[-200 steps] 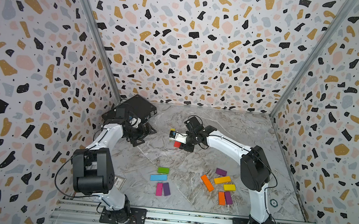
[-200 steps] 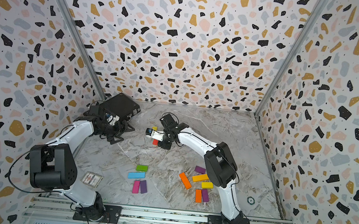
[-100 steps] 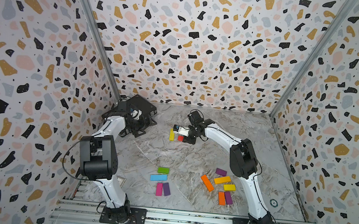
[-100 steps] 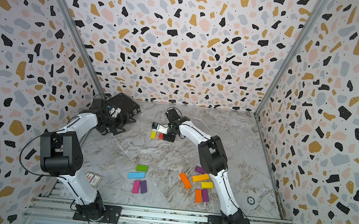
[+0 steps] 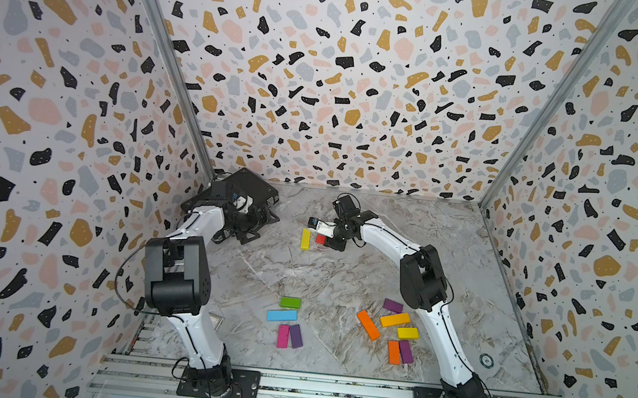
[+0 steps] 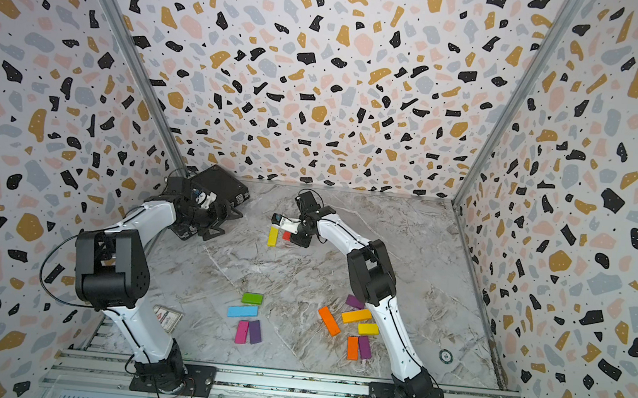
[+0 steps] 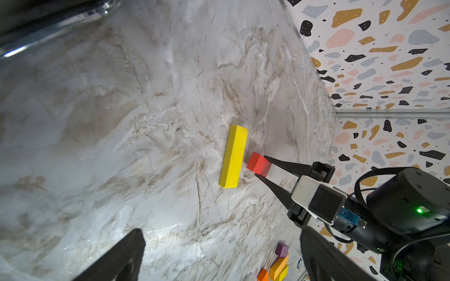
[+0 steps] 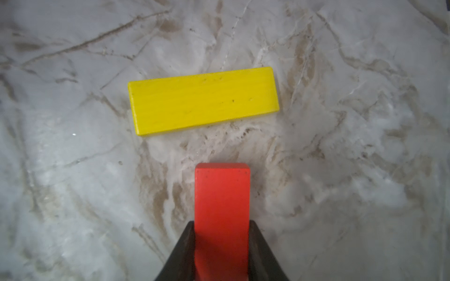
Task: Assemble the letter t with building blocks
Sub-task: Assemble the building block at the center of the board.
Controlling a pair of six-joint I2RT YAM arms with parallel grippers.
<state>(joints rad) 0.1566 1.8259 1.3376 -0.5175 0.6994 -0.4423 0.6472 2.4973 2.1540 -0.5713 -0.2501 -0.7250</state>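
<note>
here the right arm reaches far across the marble table [image 5: 341, 275], elbow raised and wrist turned toward the left arm's side. the right gripper [image 5: 323, 241] sits low, its jaws clamped on the two long sides of the red block [image 8: 222, 194]. the red block's free end points near the middle of the long yellow block [image 8: 204, 101], square to it, with a narrow gap between them; whether the red block touches the table i cannot tell. the left arm stretches to the far left corner, and the left gripper [image 7: 221, 233] is spread wide and holds nothing, just beside the black case [image 5: 253, 191]. there are twelve building blocks in all: three orange, three purple, two yellow, and one each of red, green, blue and pink. near the front, a green block [image 5: 290, 302], blue block [image 5: 281, 315], pink block [image 5: 282, 336] and purple block [image 5: 296, 335] lie clustered. a second cluster [image 5: 394, 320] of six lies beside the right arm's lower link: three orange, two purple, one short yellow.
</note>
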